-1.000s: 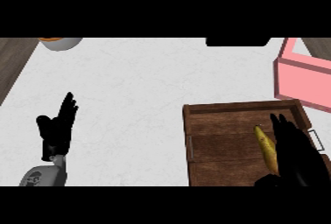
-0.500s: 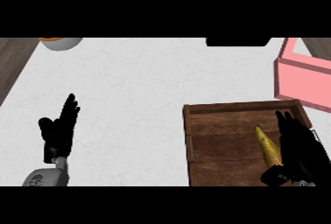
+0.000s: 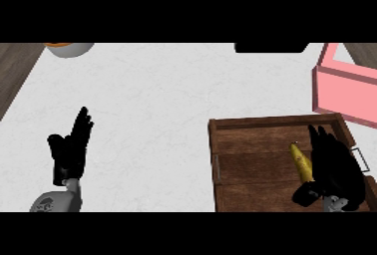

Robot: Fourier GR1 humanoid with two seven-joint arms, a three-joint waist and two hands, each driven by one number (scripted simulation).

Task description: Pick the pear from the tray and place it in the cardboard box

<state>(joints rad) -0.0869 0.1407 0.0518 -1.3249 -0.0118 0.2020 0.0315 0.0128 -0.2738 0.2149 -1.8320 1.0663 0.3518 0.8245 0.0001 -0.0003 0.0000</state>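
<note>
A yellow-brown pear [image 3: 300, 162] lies lengthwise in the right half of the brown wooden tray [image 3: 250, 149] at the lower right. My right hand [image 3: 337, 172] is over the tray's right side, right up against the pear. Its fingers point away from me, fairly straight, and the thumb sits below the pear's near end. The hand is open, and I cannot tell if it touches the pear. The box [image 3: 346, 84], which looks pink, stands just beyond the tray at the right edge. My left hand [image 3: 69, 149] rests open at the lower left, fingers up.
A grey bowl [image 3: 70, 49] with something orange in it sits at the far left corner. A black object [image 3: 271, 47] lies at the counter's far edge. A dark wooden strip [image 3: 13, 69] runs along the left. White counter [image 3: 169, 109] spreads between the hands.
My right hand has shifted slightly over the tray's right side, staying next to the pear, and a little less of the pear shows. The left hand has moved slightly to the right.
</note>
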